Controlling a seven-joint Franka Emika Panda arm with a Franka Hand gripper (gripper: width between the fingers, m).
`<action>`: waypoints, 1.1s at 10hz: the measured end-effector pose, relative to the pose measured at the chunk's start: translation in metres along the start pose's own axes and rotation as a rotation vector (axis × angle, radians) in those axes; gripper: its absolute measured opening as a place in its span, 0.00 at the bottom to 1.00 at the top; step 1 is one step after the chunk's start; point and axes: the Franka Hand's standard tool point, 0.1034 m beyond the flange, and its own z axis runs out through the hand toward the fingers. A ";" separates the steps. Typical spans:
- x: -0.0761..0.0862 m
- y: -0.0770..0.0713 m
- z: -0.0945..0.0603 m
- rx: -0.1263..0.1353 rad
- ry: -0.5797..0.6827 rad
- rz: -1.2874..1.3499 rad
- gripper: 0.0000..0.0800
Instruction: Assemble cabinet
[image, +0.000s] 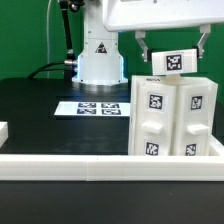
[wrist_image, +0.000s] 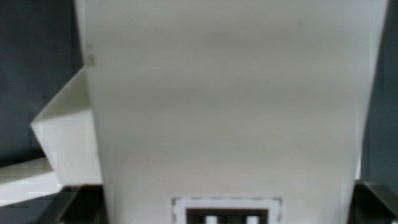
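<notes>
The cabinet (image: 175, 118) is a large white box with black-and-white tags on its front panels. It stands upright at the exterior view's right, just behind the front rail. My gripper (image: 172, 58) hangs right above it, a finger on each side of a white tagged piece (image: 172, 63), and looks shut on it. The piece sits at or just over the cabinet's top. In the wrist view this white piece (wrist_image: 222, 110) fills most of the frame, with a tag (wrist_image: 228, 212) near the jaws. The fingers show only as dark blurs at its two sides.
The marker board (image: 100, 107) lies on the black table in front of the robot base (image: 98, 60). A long white border rail (image: 90, 162) runs along the front edge. A small white part (image: 3, 130) shows at the left edge.
</notes>
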 end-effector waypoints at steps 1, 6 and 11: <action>0.001 0.000 0.000 0.001 0.005 -0.002 0.70; 0.001 0.000 0.000 0.001 0.005 -0.002 0.70; 0.001 -0.001 0.000 0.008 0.003 0.161 0.70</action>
